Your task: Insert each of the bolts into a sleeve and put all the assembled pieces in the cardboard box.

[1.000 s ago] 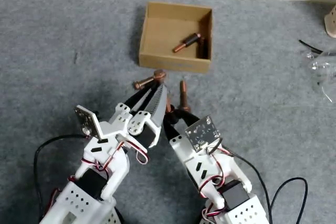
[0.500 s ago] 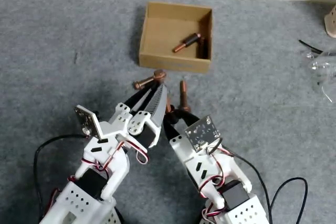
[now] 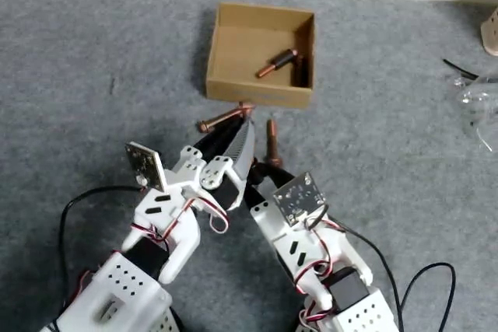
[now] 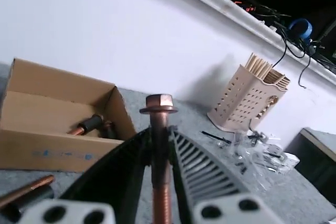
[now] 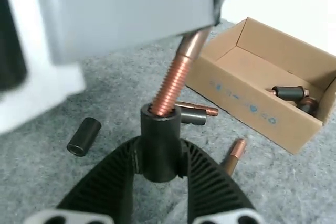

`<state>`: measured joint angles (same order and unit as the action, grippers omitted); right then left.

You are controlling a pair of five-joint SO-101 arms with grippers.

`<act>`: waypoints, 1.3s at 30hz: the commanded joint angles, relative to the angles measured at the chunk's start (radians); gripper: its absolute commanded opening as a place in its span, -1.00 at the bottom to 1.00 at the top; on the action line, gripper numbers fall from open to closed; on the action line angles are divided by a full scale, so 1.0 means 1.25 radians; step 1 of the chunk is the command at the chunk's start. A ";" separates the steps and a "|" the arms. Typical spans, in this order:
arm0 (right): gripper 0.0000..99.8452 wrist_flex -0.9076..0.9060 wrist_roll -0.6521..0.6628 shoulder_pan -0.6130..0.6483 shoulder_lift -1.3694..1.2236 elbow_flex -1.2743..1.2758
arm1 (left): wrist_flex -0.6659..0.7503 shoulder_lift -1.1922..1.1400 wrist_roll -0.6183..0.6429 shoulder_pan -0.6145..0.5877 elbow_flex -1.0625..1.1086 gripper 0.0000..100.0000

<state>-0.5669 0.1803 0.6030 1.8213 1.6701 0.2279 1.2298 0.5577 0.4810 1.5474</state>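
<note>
In the high view, the left pincer is seen just short of the cardboard box. Its tips lie over the front of the right arm, whose fingers are largely covered. A copper head at the tips is hard to separate from a lying bolt on the grey worktop just beside it. One assembled piece lies inside the box; a dark item in the corner beside it cannot be made out. A loose bolt lies between the box and the arms.

In the left wrist view, the held bolt is grasped upright between the left pincer's fingers. Its flanged head stands clear above the tips, and its lower thread is cut off at the frame edge. A perforated holder stands by the wall.

In the right wrist view, the right pincer is clenched on an upright black sleeve. The held bolt's threaded end is entered, slightly tilted, in the sleeve's top opening; how deep cannot be told. Its head shows past the blurred left pincer, cut off at the top frame edge. A loose sleeve lies apart on the worktop.
</note>
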 commanded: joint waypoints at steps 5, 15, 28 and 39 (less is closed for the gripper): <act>-0.99 0.031 -0.002 -0.025 0.014 0.028 | 0.027 -0.003 -0.001 -0.002 0.021 -0.99; -0.99 0.033 -0.004 -0.074 0.014 0.024 | 0.022 0.004 -0.004 0.036 0.047 -0.99; -0.99 0.033 -0.004 -0.077 0.014 0.024 | -0.128 0.229 -0.125 0.082 0.120 -0.99; -0.99 0.033 -0.004 -0.077 0.014 0.024 | -0.304 0.489 -0.123 -0.020 0.116 -0.99</act>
<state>-0.5639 0.1803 0.5232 1.8213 1.6701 -0.0867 1.7545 0.4074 0.4718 1.6778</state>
